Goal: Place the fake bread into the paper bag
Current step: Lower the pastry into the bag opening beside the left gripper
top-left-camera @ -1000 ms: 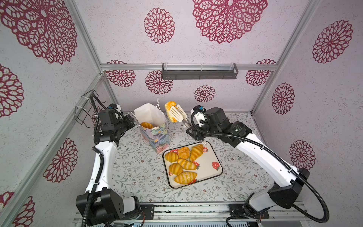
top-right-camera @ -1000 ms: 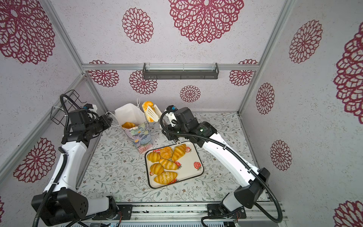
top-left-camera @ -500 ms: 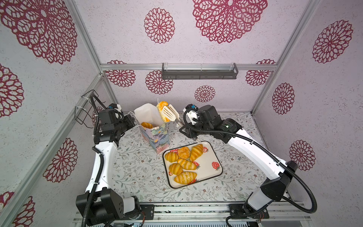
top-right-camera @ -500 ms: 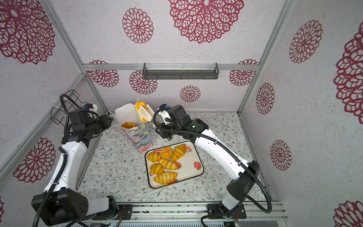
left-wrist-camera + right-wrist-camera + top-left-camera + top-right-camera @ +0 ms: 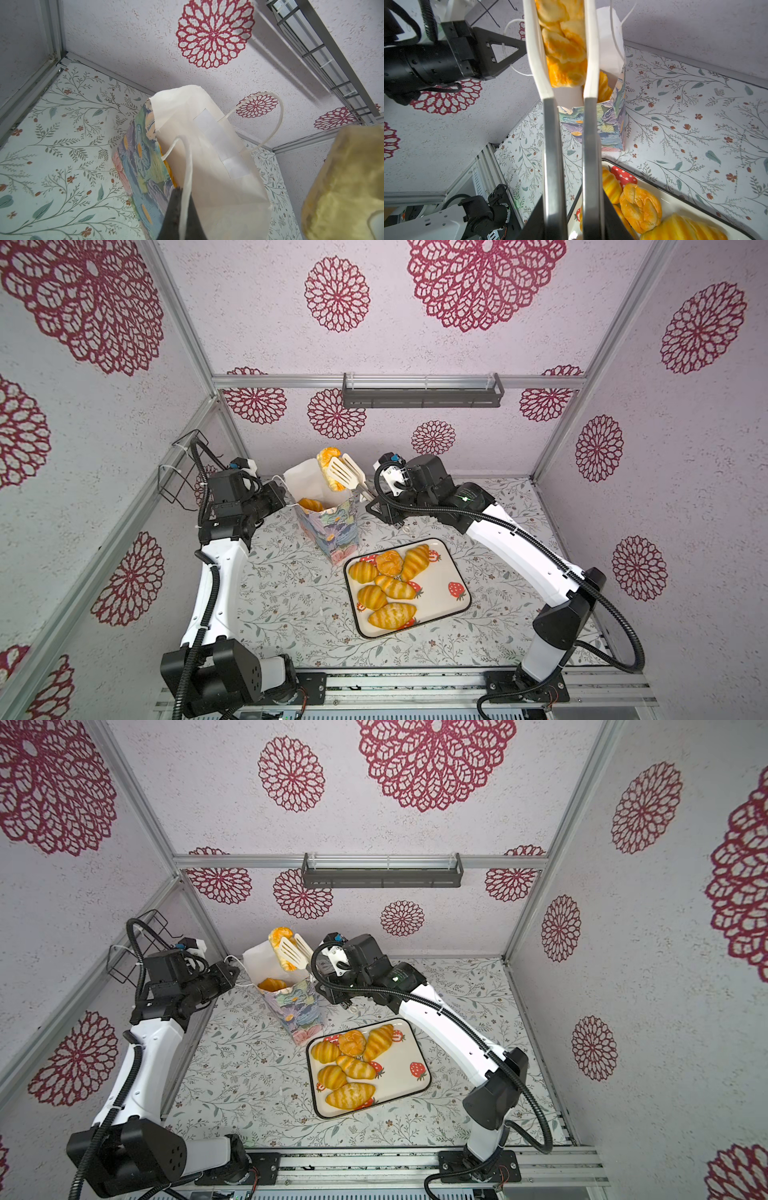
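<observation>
Since your right gripper (image 5: 370,502), clamped on white tongs (image 5: 343,472), has swung the braided golden loaf (image 5: 326,458) over the floral paper bag (image 5: 328,526), release.

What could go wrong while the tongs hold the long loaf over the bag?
1. The braided loaf is long, the paper bag narrow; it may catch on the rim and fall outside.
2. The left gripper pinches only a cord handle, so a push from the tongs might tip the bag.

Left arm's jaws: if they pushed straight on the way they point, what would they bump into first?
The paper bag: the left jaws, shut on its white cord handle, point straight at its near upper edge, seemingly with nothing between.
</observation>
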`<action>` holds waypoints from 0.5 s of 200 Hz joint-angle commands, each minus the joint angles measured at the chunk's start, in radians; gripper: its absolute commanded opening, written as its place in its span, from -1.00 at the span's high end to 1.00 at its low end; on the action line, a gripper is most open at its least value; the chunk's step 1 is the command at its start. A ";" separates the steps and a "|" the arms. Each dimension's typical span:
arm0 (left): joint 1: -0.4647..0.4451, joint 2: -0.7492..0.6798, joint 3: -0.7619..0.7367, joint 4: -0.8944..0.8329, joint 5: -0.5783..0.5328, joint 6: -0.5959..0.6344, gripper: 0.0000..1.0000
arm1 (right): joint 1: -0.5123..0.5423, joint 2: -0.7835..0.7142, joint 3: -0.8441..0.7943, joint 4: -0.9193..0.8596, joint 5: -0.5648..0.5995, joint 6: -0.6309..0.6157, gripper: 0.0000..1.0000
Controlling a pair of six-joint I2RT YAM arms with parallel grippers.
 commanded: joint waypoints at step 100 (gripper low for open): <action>0.003 0.005 0.008 0.024 0.008 0.001 1.00 | 0.010 0.083 0.102 0.075 -0.067 -0.022 0.34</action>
